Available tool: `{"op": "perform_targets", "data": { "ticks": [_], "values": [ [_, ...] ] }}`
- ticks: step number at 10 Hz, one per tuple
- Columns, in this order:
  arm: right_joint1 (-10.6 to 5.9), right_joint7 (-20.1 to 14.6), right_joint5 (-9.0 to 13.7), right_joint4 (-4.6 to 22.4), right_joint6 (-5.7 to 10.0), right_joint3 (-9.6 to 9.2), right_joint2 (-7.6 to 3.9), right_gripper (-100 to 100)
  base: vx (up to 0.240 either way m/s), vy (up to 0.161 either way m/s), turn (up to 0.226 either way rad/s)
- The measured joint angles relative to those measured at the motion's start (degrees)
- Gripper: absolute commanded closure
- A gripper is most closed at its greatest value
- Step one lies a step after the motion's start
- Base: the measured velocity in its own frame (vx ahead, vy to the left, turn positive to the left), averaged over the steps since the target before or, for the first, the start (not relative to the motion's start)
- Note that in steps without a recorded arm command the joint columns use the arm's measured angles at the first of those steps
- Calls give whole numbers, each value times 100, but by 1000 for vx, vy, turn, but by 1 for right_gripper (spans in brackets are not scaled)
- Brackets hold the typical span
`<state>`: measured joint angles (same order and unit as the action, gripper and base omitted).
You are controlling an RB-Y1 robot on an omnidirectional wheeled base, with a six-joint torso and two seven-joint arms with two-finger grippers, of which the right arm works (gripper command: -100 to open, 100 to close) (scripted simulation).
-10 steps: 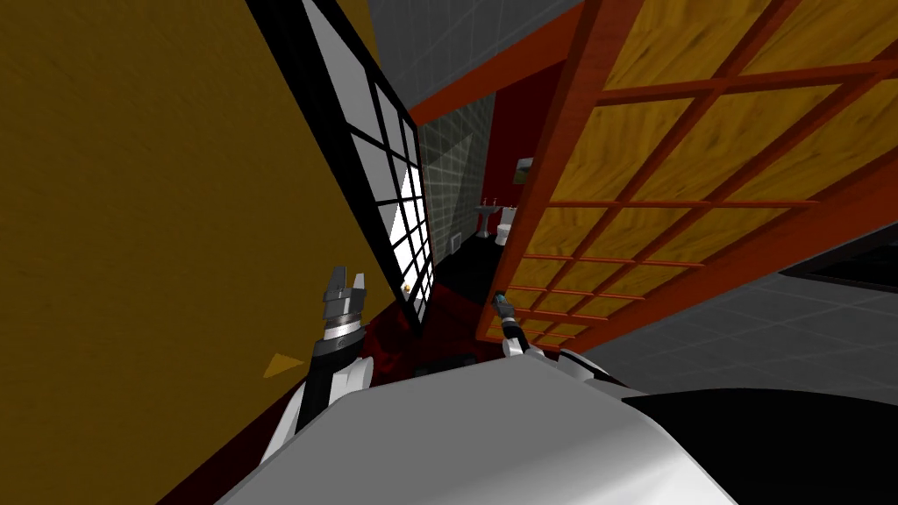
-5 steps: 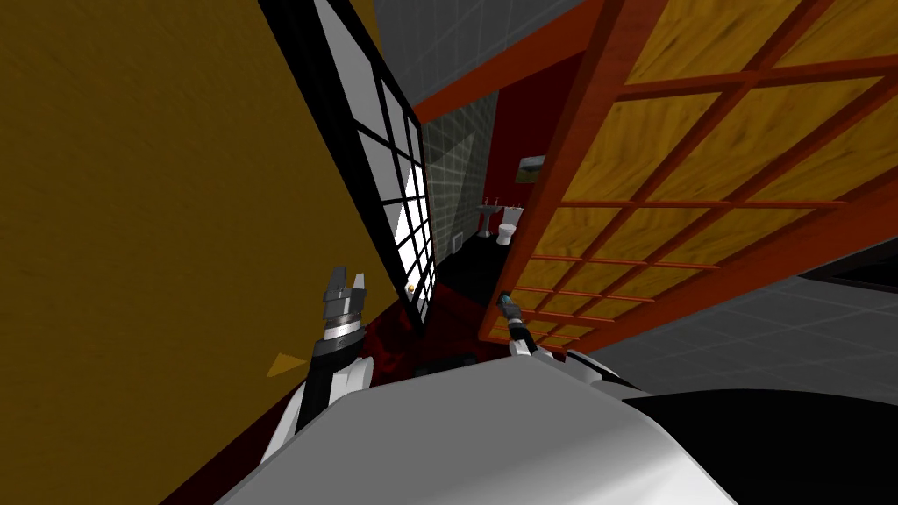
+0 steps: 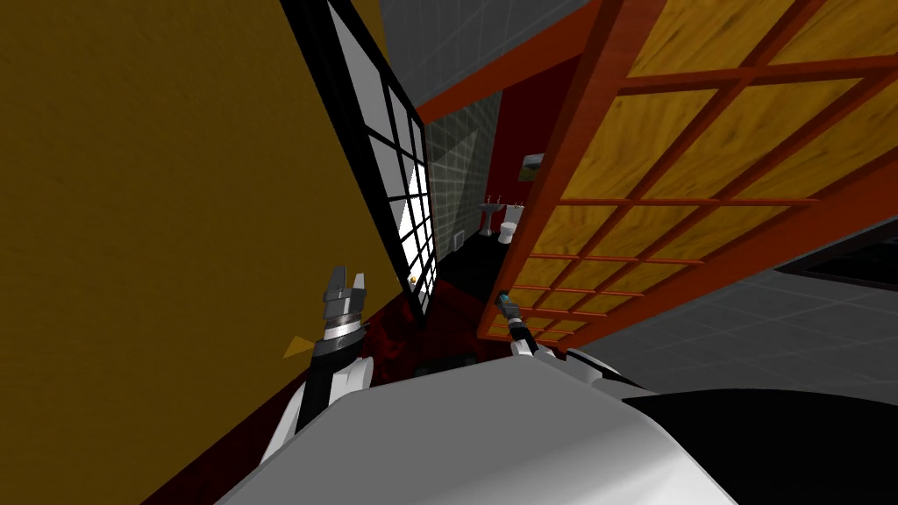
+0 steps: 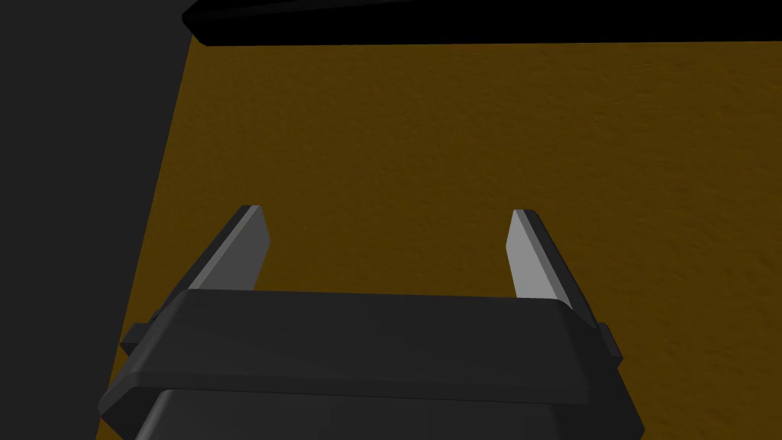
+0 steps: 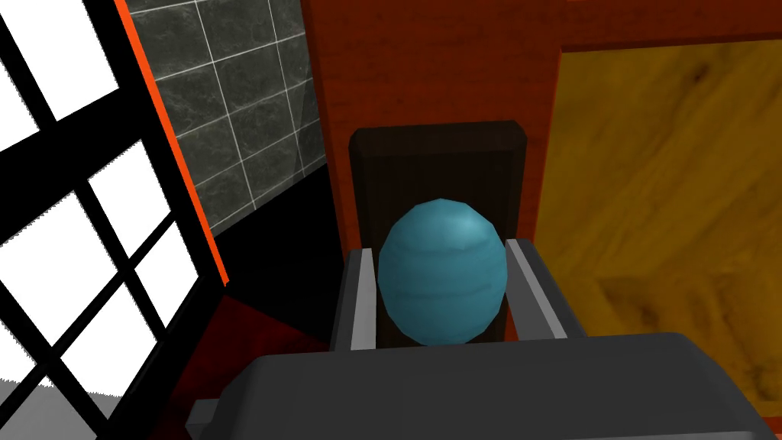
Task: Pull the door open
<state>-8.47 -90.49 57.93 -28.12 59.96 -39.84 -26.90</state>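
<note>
At the free edge of the door (image 3: pixel 666 202), grips the teal knob (image 5: pixel 443 275) in the right gripper (image 5: pixel 441 252), its fingers (image 5: pixel 363 305) narrow and pressed on the knob's two sides, with a dark backplate (image 5: pixel 435 160) just behind on the red frame. Leaves a gap between that edge and a black-barred window (image 3: pixel 395 175), with a grey tiled wall (image 3: pixel 452 167), a sink (image 3: pixel 488 215) and a toilet (image 3: pixel 507 231) beyond. Holds the left gripper (image 4: pixel 389 218) wide, raised beside the ochre wall (image 4: pixel 458 137), well apart from the door.
</note>
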Motion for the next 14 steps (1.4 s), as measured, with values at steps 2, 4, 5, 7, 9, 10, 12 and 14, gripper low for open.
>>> {"op": "perform_targets", "data": {
  "ticks": [2,4,5,7,9,10,12,14],
  "values": [
    [94,-86,-55,-88,28,-152,-44,100,-172,-38,33],
    [130,-173,-113,-203,62,-317,-138,100,-201,-53,56],
    [126,-212,-145,-247,81,-397,-187,100,-98,-9,21],
    [148,-264,-181,-270,112,-492,-229,100,-184,-41,67],
    [145,-386,-247,-244,235,-640,-288,100,-207,-41,61],
    [180,-439,-280,-282,281,-725,-344,100,-171,-58,47],
    [262,-511,-341,-390,365,-895,-445,100,-172,-59,48],
    [296,-601,-404,-415,470,-1044,-500,100,-133,-51,34]
  ]
}}
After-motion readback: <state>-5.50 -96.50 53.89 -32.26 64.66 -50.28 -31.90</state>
